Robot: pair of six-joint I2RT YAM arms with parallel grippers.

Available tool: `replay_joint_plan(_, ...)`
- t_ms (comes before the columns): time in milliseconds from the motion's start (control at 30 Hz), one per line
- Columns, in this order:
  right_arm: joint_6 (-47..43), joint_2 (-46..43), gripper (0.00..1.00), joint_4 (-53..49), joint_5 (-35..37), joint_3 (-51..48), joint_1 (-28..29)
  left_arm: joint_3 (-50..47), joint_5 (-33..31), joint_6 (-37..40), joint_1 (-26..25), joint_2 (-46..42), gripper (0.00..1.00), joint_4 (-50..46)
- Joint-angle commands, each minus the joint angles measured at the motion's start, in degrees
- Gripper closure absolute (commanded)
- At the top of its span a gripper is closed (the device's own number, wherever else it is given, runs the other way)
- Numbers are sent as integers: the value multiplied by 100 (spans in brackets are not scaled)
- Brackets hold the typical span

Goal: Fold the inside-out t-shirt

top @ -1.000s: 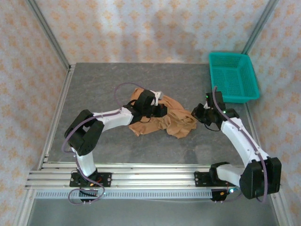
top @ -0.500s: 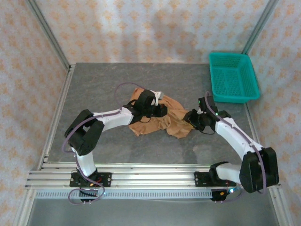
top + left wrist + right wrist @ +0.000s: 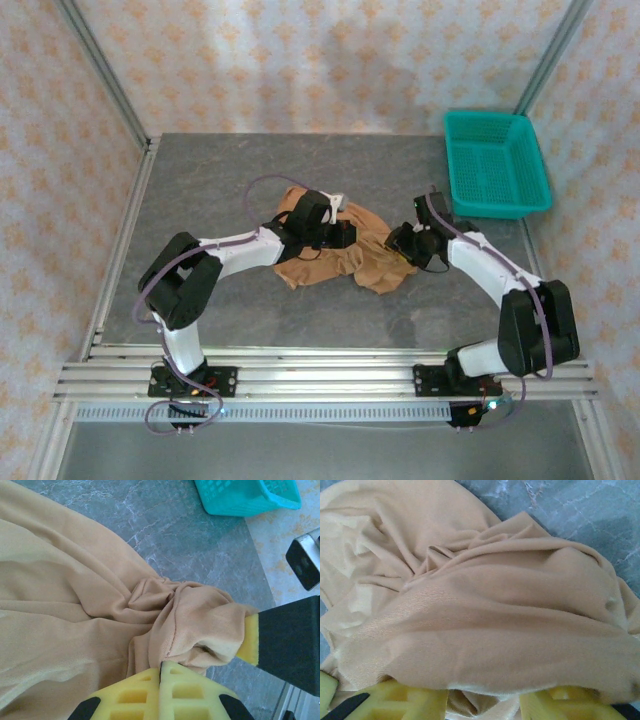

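Item: t-shirt (image 3: 345, 258), tan, soft cloth, crumpled in a low heap at the middle of the table (image 3: 220, 180), slightly toward the right edge; heavily creased, with no sleeve or hem laid flat. Table: grey, stone-patterned surface with metal rails along its edges. Basket (image 3: 510, 210): teal plastic, latticed, standing at the far right corner of the table, well apart from the t-shirt; the left wrist view shows its near corner (image 3: 240, 497) beyond bare table. Left gripper (image 3: 335, 235): reaches in from the near left edge and is held raised over the heap. Its jaws are closed: in the left wrist view (image 3: 161, 667) the yellow pads (image 3: 195, 695) press flat together, and a bunched fold of cloth (image 3: 200, 630) runs down into their tips, so they pinch the t-shirt. Right gripper (image 3: 400, 243): sits low at the heap's right side, touching the cloth. In the left wrist view, one of its black fingers (image 3: 285, 640) with a yellow pad lies against that same bunched fold. Its jaws stand parted: in the right wrist view (image 3: 482, 700) the two yellow pads (image 3: 410, 700) are set apart at the bottom, and cloth drapes over them and across the gap.
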Motion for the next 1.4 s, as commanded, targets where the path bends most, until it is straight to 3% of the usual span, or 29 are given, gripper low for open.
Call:
replay_joint_plan(0, -105, -29, 58, -15, 176, 133, 29, 88, -10, 38, -19, 12, 100, -146)
replay_joint_plan(333, -185, 201, 59, -13, 318, 293, 20, 106, 34, 13, -19, 52, 100, -106)
replay_joint_plan(367, -193, 272, 66, 31, 362, 312, 19, 97, 30, 25, -19, 50, 100, -106)
replay_joint_plan(467, -224, 385, 99, -25, 327, 459, 19, 79, -7, 51, -19, 32, 100, -140)
replay_joint_plan(633, -439, -301, 100, -981, 189, 1014, 18, 213, -201, 128, 40, 147, 100, -443)
replay_joint_plan(800, -524, -1141, 100, -2009, 50, 2257, 5, 450, -220, 12, 131, 386, 100, -523)
replay_joint_plan(900, -387, -1477, 100, -1900, 4, 2446, 7, 479, -203, -118, 121, 387, 100, -436)
replay_joint_plan(1067, -303, -1269, 100, -1489, -17, 1875, 11, 505, -309, -112, 103, 163, 100, -585)
replay_joint_plan(1200, -346, -1229, 100, -1280, 345, 1536, 2, 447, -1018, 173, 128, -295, 56, -1375)
replay_joint_plan(1233, -447, -1242, 100, -1349, 563, 1552, -11, 364, -1401, 257, 161, -514, 51, -1707)
replay_joint_plan(1367, -722, -1229, 100, -1563, 961, 1622, -369, -77, -2634, 631, 318, -1401, 52, -2980)
